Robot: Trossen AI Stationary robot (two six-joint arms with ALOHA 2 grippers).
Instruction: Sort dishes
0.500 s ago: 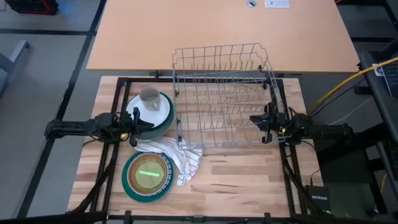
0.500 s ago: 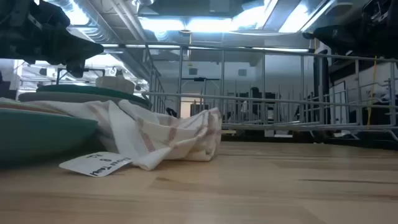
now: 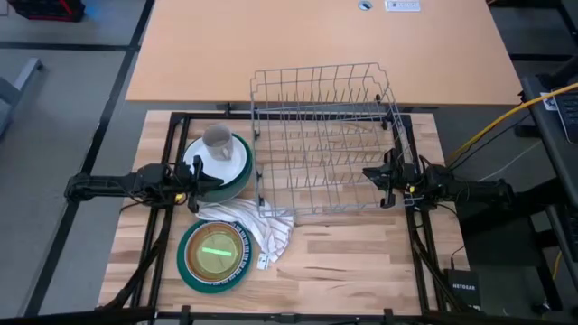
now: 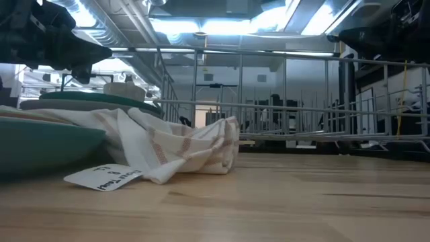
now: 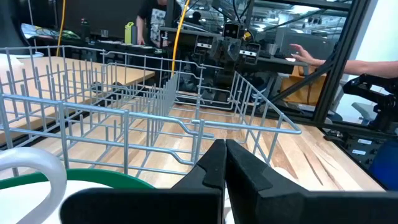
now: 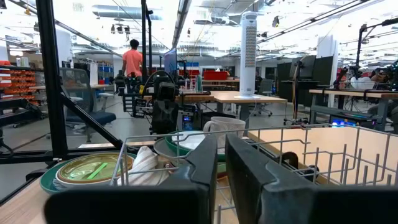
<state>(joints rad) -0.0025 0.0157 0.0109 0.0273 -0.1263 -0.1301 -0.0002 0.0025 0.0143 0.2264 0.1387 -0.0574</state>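
A stack of dishes (image 3: 226,165) stands at the table's left: a large green plate, a white plate on it, and a grey mug (image 3: 217,142) on top. A second stack (image 3: 214,255) stands nearer the front: a green-rimmed plate with a brown bowl (image 6: 90,169) in it. My left gripper (image 3: 208,181) is shut and hovers just above the near rim of the first stack (image 5: 93,179), touching nothing. My right gripper (image 3: 368,174) is shut and empty, and hovers at the right side of the grey wire rack (image 3: 325,135).
The wire rack (image 5: 124,106) fills the table's middle and far part, between the two arms. A white striped cloth (image 3: 257,226) lies crumpled between the two stacks, its edge on the near plate (image 4: 40,141). Bare wood lies at the near right. People show in the room beyond (image 6: 132,62).
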